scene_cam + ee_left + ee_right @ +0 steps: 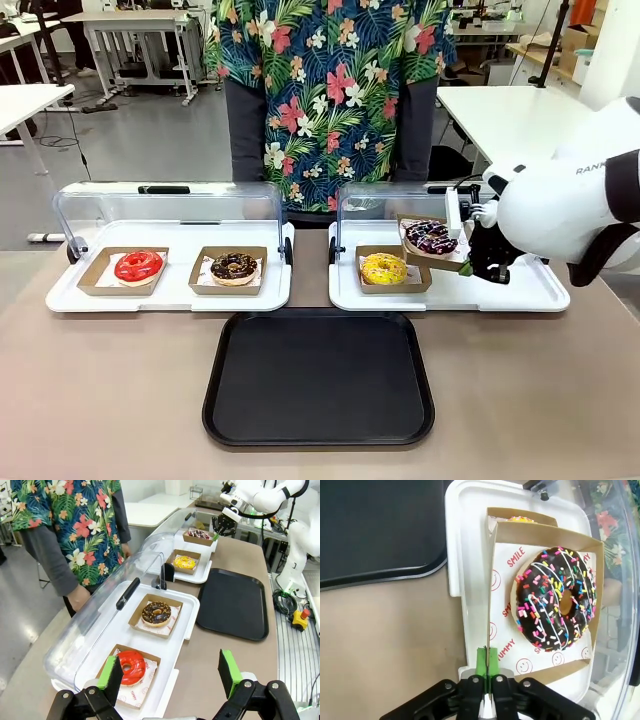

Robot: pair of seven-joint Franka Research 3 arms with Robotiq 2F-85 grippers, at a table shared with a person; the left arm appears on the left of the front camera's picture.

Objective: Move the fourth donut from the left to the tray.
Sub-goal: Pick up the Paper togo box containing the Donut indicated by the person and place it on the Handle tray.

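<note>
The fourth donut (431, 237), dark chocolate with pink and white drizzle and sprinkles, sits in a brown cardboard holder (545, 535). The holder hangs tilted just above the right white display tray. My right gripper (468, 266) is shut on the holder's near wall, its green pads (487, 661) pinching the cardboard edge. The left wrist view shows the same donut (199, 533) and right gripper (218, 535) far off. The black tray (318, 378) lies at the table's front middle with nothing on it. My left gripper (170, 666) stands open off to the left, outside the front view, holding nothing.
A yellow donut (384, 268) sits beside the lifted one on the right display tray (520, 290). A red donut (138, 266) and a chocolate crumb donut (234, 266) rest on the left display tray (180, 297). Clear lids stand raised behind. A person (330, 90) stands at the far side.
</note>
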